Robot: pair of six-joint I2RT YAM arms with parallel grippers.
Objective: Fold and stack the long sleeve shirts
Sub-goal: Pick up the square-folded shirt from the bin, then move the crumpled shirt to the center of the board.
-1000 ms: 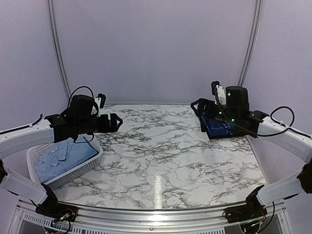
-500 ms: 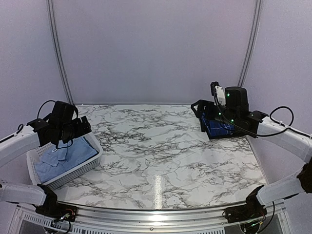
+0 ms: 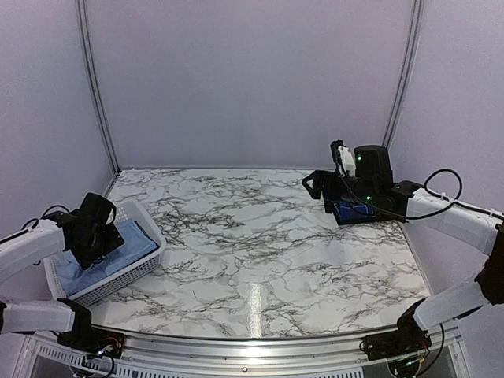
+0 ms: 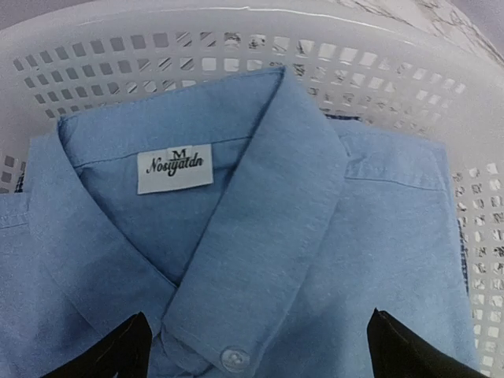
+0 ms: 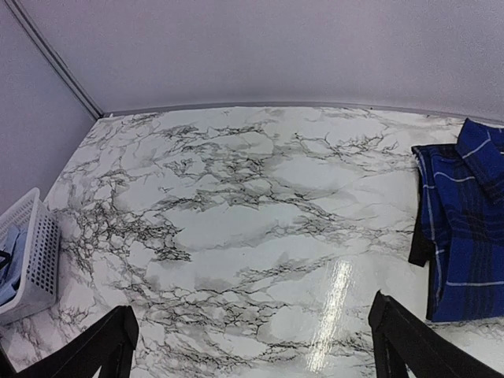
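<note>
We see the left gripper [image 4: 256, 350] with its black fingertips [image 4: 118, 350] spread wide and holding nothing, poised just above the light blue shirt [image 4: 315, 260]. The shirt's collar [image 4: 260, 181] lies between the tips, with its white button [image 4: 232, 358] near them and its woven label [image 4: 175, 168] beyond; the body probably runs back under the wrist, out of view. The cloth is a soft, fine weave. It lies folded in a white plastic lattice basket [image 3: 146, 220] at the table's left edge.

The right gripper [image 5: 252, 346] is also wide open and empty above the glossy marble-patterned table [image 5: 236, 213]. The navy plaid shirt [image 5: 465, 236] lies flat, folded into a rectangle, just right of the right fingertip [image 5: 417, 346], with its long axis running away from us and its collar at the far end.
</note>
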